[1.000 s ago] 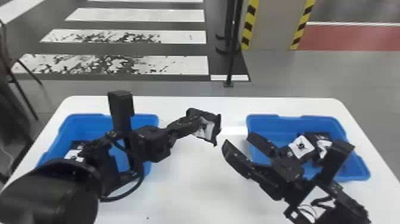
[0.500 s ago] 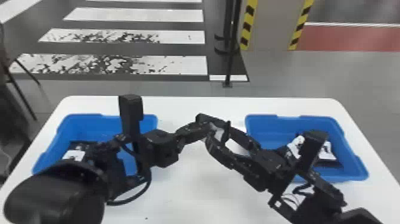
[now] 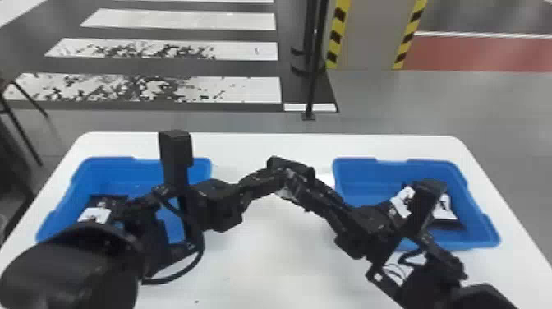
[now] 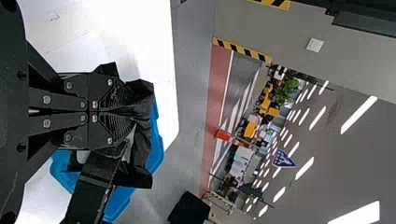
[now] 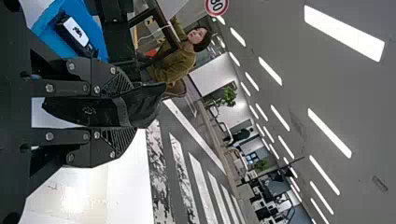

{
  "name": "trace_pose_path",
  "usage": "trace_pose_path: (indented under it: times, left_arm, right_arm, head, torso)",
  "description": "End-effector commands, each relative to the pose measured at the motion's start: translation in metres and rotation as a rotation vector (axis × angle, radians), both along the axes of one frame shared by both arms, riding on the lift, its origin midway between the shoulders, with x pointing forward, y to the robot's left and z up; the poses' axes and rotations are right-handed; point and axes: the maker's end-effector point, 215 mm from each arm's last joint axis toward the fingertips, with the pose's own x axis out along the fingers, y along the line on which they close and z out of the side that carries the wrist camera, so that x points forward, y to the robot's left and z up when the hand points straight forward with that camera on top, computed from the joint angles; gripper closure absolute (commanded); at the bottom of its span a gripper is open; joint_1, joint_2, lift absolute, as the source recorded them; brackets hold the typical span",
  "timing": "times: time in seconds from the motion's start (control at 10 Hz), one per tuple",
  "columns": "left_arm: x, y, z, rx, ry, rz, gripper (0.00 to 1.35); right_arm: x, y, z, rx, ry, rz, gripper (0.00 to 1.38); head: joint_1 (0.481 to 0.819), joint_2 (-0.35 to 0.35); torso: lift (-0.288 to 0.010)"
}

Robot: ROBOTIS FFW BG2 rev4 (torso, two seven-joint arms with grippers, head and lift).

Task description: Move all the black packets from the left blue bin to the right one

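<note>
Over the middle of the white counter [image 3: 263, 267], near its centre and between the bins, our left end effector [image 3: 279, 176] is clenched on a black packet [image 4: 141, 170]. Our right end effector [image 3: 303, 181] meets it there from the four o'clock side, its fingers parted with the packet between them; whether they press on it, we cannot tell. Toward ten o'clock on the counter sits the left blue bin [image 3: 102, 162], with a white-labelled black packet [image 3: 96, 214] inside. Toward two o'clock we see the right blue bin [image 3: 355, 164], where more black packets [image 3: 445, 208] lie partly behind our right arm.
</note>
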Motion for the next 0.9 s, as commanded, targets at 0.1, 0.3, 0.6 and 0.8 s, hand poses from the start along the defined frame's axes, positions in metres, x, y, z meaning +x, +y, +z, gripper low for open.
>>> trace_pose_path:
  times: [0.1, 0.3, 0.6, 0.8]
  left_arm:
    - [0.001, 0.004, 0.001, -0.013, -0.003, 0.014, 1.14]
    - [-0.002, 0.028, -0.011, -0.041, 0.034, 0.068, 0.18]
    - [-0.019, 0.119, -0.021, -0.028, 0.048, 0.253, 0.16]
    - [-0.038, 0.208, -0.041, 0.099, 0.067, 0.418, 0.17]
  right_arm:
    - [-0.003, 0.0, -0.003, 0.016, 0.005, 0.004, 1.28]
    - [0.006, -0.019, 0.001, 0.012, -0.006, -0.031, 1.28]
    - [0.037, -0.099, 0.002, -0.072, -0.04, -0.174, 1.28]
    - [0.063, -0.176, 0.002, -0.17, -0.07, -0.308, 1.28]
  head:
    - [0.695, -0.037]
    - [0.695, -0.033]
    - [0.695, -0.022]
    - [0.695, -0.013]
  torso:
    - [-0.14]
    - [-0.14]
    - [-0.14]
    - [-0.14]
